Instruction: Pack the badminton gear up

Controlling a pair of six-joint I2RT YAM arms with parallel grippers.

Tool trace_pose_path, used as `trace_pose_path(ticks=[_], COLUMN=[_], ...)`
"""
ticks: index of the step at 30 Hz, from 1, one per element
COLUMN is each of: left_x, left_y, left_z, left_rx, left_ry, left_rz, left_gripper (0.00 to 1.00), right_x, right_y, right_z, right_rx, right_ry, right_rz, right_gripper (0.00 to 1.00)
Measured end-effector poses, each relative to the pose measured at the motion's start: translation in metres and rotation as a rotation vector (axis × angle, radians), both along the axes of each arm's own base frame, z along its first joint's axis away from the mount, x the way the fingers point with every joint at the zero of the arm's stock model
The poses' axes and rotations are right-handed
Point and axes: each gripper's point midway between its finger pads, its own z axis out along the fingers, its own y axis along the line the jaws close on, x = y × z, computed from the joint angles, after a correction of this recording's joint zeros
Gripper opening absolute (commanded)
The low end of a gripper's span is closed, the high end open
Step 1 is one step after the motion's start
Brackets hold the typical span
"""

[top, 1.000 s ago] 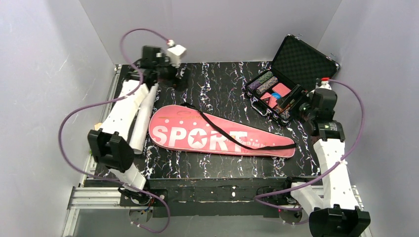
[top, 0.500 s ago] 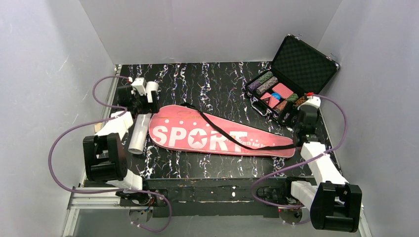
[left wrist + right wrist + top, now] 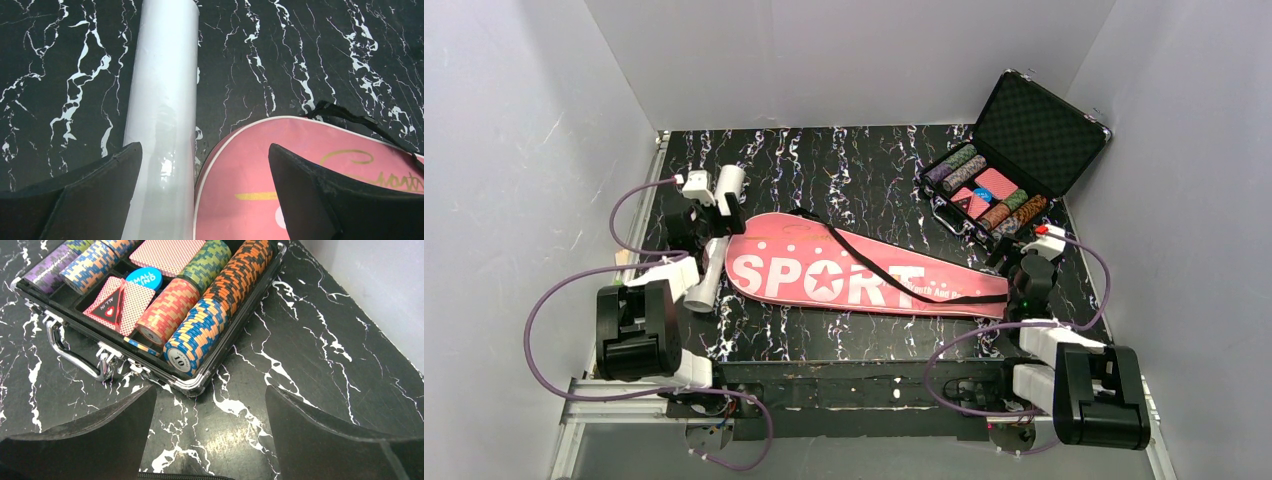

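**Top view:** A long pink fabric racket bag, lettered "SPORT" in white with a black strap trailing over it, lies flat across the middle of the black white-veined marble-look table. A glossy white cylindrical tube lies along the table just beside the bag's wide end. The left gripper hangs over the tube. The right gripper sits by the bag's narrow end, facing an open black foam-lined case of coloured poker chips. A second ago both arms reached farther out, the left to the far-left corner and the right alongside the case. Both have since folded back toward their bases. Bag and tube lie where they were.

**Left wrist:** The left gripper stands wide open and holds nothing. The tube runs away between its black fingers, nearer the left one. The bag's white-piped rounded end is under the right one. Whether tube and bag touch cannot be told.

**Right wrist:** The right gripper is spread almost fully and is empty above bare table. The case, with its striped chip rows and metal handle, lies just ahead.
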Motion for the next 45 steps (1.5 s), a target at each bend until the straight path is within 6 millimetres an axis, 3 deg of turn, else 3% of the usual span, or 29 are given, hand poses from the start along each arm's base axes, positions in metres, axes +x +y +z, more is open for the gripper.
trace_pose_path(ticks=[6, 10, 16, 22, 27, 36, 45], left_x=[-0.013, -0.016, -0.024, -0.022, -0.046, -0.04, -0.04], left_y=[0.0, 0.0, 0.001, -0.003, -0.036, -0.027, -0.027], left_z=[0.004, 0.008, -0.019, -0.017, -0.031, -0.026, -0.026], left_rx=[-0.005, -0.003, 0.003, 0.022, 0.077, 0.084, 0.084], left_ry=[-0.055, -0.095, -0.099, -0.133, -0.19, -0.209, -0.209], left_rz=[0.012, 0.016, 0.028, 0.009, -0.114, -0.087, -0.087], left_gripper=[0.98, 0.98, 0.98, 0.98, 0.98, 0.98, 0.98], right_x=[0.006, 0.013, 0.019, 0.028, 0.04, 0.037, 0.036], right_y=[-0.001, 0.009, 0.034, 0.032, 0.021, 0.014, 0.011], right_z=[0.01, 0.011, 0.001, 0.009, 0.016, 0.003, 0.002], right_rx=[-0.024, -0.057, -0.12, -0.138, -0.122, -0.085, -0.071], right_ry=[-0.086, -0.106, -0.069, -0.073, -0.062, -0.01, -0.008], right_rz=[-0.002, 0.04, 0.143, 0.142, 0.112, 0.1, 0.097], right_gripper=[0.89, 0.89, 0.89, 0.89, 0.9, 0.9, 0.9])
